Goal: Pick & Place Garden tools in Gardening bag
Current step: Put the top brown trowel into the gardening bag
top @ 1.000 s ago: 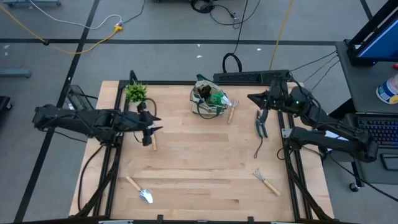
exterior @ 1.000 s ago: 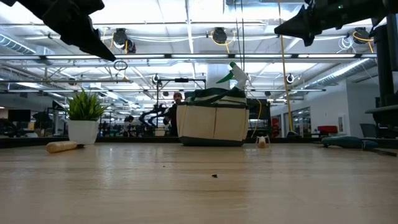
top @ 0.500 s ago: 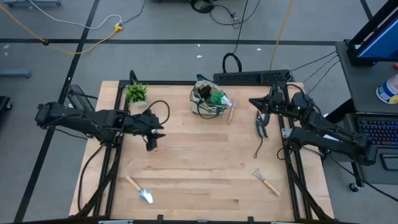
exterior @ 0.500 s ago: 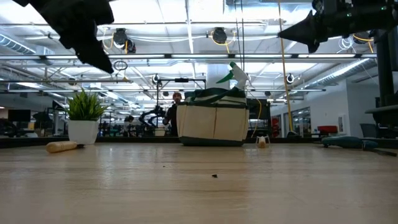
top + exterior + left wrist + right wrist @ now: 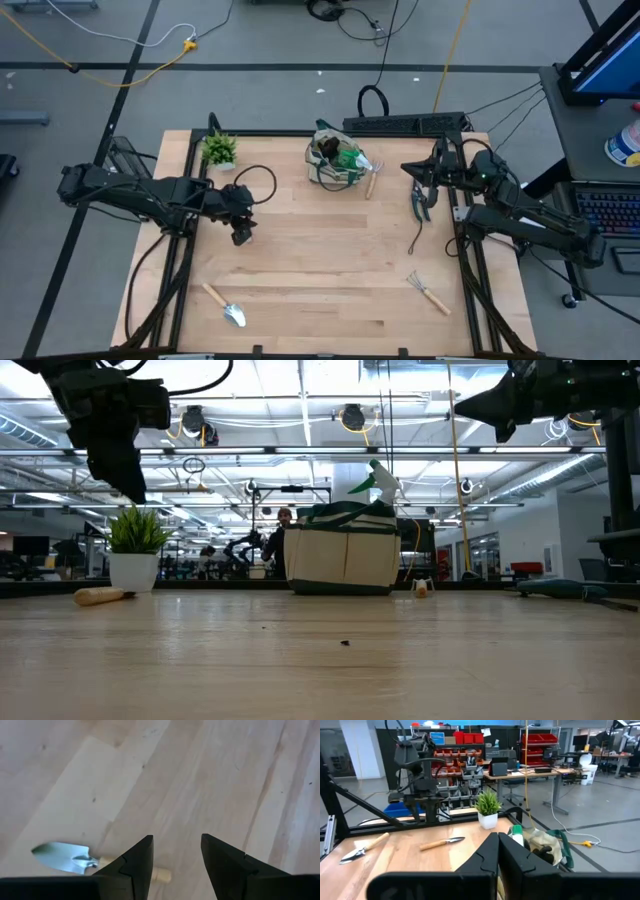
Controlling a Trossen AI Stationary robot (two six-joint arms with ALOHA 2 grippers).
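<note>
- Overhead, we see the left end effector (image 5: 240,232) held above the left half of the table (image 5: 330,270), pointing down; its wrist camera shows the two fingers (image 5: 134,862) apart with bare wood between them
- In the same wrist view we find the trowel (image 5: 75,860), silver blade and pale wooden handle, lying on the table just behind one finger; overhead, this trowel (image 5: 224,304) lies near the front left corner
- A second wooden-handled tool (image 5: 441,842) lies on the table near the left arm in the right wrist view; in the low view only its handle end (image 5: 98,596) shows, beside the potted plant (image 5: 136,557)
- The right end effector (image 5: 424,190) hangs over the right rear part of the table; its wrist view shows the fingers (image 5: 489,851) pressed together with nothing between them
- We locate the pruning shears (image 5: 420,204) flat on the table directly under the right end effector
- The gardening bag (image 5: 336,160) stands at the rear centre, beige with dark green trim; the green spray bottle (image 5: 372,480) with white nozzle sticks up out of it
- A wooden-handled tool (image 5: 372,178) lies just beside the bag on its right
- The hand rake (image 5: 429,291) lies near the front right corner, well apart from the bag
- The potted plant (image 5: 219,149) stands at the rear left corner
</note>
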